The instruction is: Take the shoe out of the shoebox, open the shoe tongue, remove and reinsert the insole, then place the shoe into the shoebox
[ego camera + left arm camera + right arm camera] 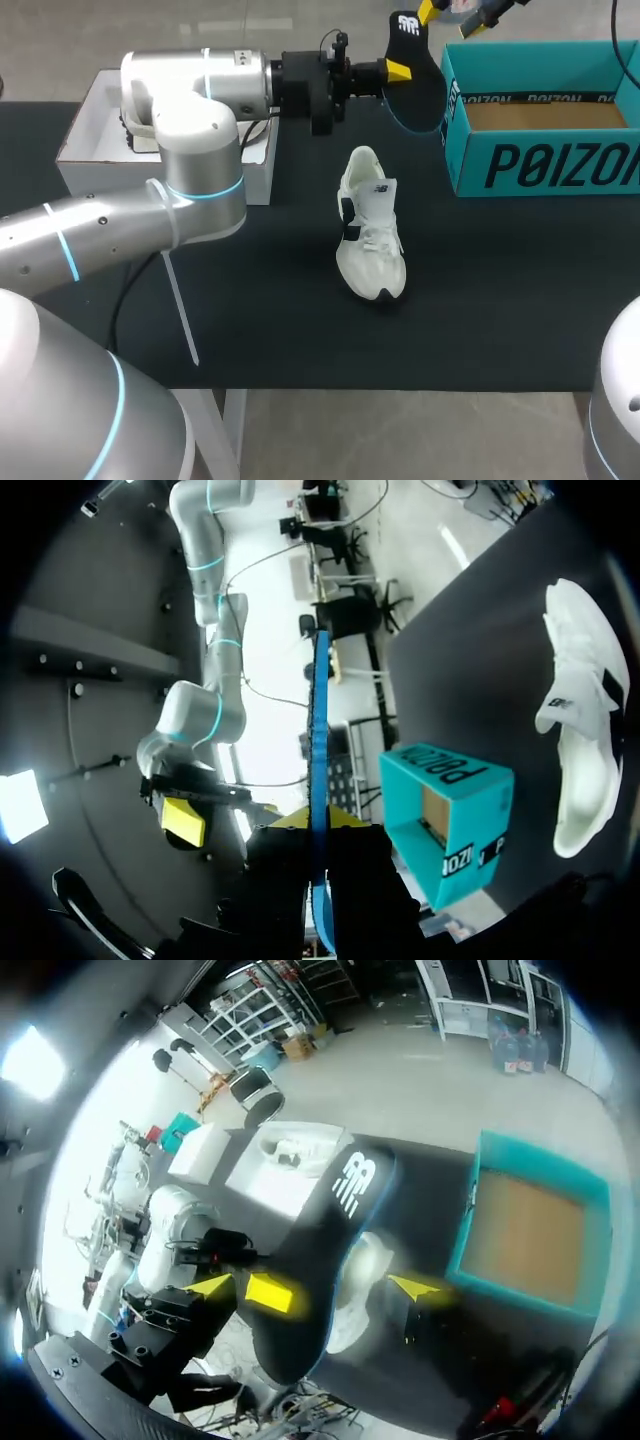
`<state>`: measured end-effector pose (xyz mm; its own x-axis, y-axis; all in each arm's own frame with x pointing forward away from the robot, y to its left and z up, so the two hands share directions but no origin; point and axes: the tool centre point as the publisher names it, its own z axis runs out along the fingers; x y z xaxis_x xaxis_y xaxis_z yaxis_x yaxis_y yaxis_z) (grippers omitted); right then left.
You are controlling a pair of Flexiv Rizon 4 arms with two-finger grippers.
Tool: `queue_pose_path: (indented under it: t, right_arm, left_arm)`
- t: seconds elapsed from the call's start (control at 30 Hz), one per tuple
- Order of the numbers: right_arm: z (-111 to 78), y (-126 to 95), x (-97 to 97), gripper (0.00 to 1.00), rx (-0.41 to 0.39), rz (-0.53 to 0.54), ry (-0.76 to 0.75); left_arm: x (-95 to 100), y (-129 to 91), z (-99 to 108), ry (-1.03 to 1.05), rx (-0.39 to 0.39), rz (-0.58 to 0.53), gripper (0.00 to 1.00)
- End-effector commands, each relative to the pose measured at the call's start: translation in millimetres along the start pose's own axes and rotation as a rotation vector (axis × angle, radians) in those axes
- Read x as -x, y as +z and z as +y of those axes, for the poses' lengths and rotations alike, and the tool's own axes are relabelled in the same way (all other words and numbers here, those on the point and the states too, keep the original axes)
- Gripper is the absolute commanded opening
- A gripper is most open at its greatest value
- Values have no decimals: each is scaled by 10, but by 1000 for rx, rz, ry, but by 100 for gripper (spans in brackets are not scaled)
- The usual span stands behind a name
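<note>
Since the insole [418, 85] is out and up in the air, just beside the shoebox [540, 165], the taking-out part looks done; the left claw [396, 70] is clamped on it; the right claw [340, 1288] has its fingers apart, squeezing nothing; the shoe [370, 225] lies on the table [500, 300]; next, I think, the insole must slide back into the shoe.
</note>
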<state>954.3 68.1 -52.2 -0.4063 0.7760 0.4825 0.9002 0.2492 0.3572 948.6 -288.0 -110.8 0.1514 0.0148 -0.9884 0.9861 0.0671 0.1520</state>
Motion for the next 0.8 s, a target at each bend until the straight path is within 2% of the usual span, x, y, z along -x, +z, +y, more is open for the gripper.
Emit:
queue_pose_path:
  t: [0.03,0.1,0.13,0.27,0.4,0.47,0.7,0.8]
  right_arm:
    - [-82,-38,-15,100,-170,-372,282]
    - [-136,-23,19,100,-231,-561,403]
    - [-151,-15,29,100,-248,-595,435]
    - [-156,-5,69,100,-205,-633,568]
    - [-29,-7,-3,100,-160,-652,575]
    - [29,-20,-73,100,-151,-698,563]
    - [138,-11,-139,100,-145,-704,540]
    - [115,-3,-128,100,-110,-595,530]
  left_arm:
    - [-56,80,82,7,8,4,0]
    - [-61,80,84,7,12,4,0]
    - [-62,79,87,13,18,11,0]
    - [-70,86,91,15,6,12,0]
    - [-66,89,49,15,-6,7,0]
    - [-71,88,37,11,-8,8,0]
    - [-92,76,7,3,-11,10,0]
    - [-94,61,-2,2,-17,18,0]
